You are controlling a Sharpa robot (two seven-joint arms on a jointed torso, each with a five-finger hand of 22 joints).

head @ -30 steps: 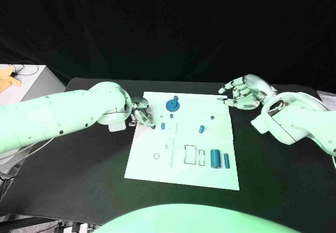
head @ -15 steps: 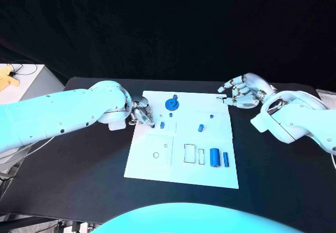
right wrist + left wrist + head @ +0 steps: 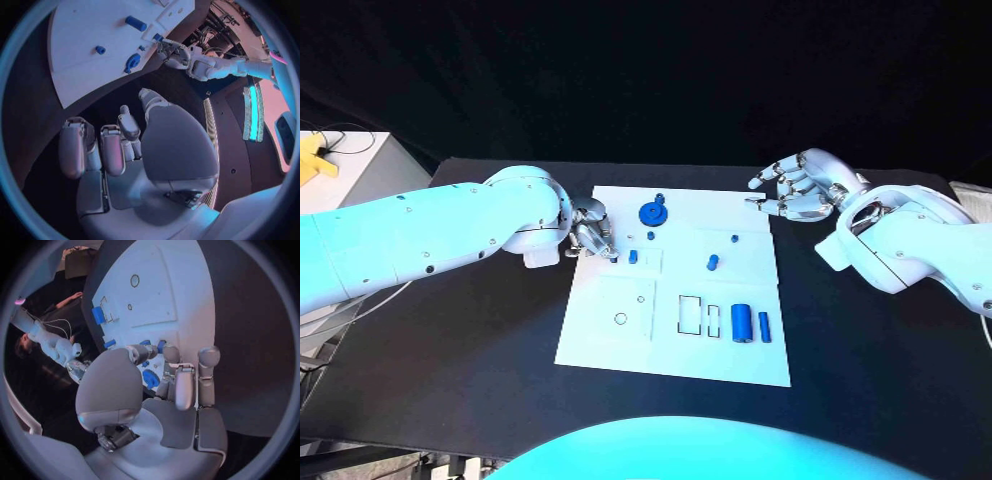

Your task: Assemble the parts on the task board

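The white task board (image 3: 610,345) lies mid-table. On it are a blue disc (image 3: 653,213), a short blue peg (image 3: 633,256), a tiny peg (image 3: 651,236), another blue part (image 3: 713,263) and two blue cylinders (image 3: 741,322) beside rectangular slots. My left hand (image 3: 593,238) hovers at the board's left edge with its fingertips drawn together right beside the short peg; whether they touch it is unclear. The left wrist view shows the fingers (image 3: 178,385) over the board (image 3: 150,295), with the disc (image 3: 150,379) behind them. My right hand (image 3: 795,190) hangs over the board's far right corner, fingers loosely spread and holding nothing.
A white cabinet (image 3: 343,170) stands off the table's left side. Black table (image 3: 459,340) surrounds the board on all sides. In the right wrist view the left hand (image 3: 175,52) appears across the board (image 3: 81,45).
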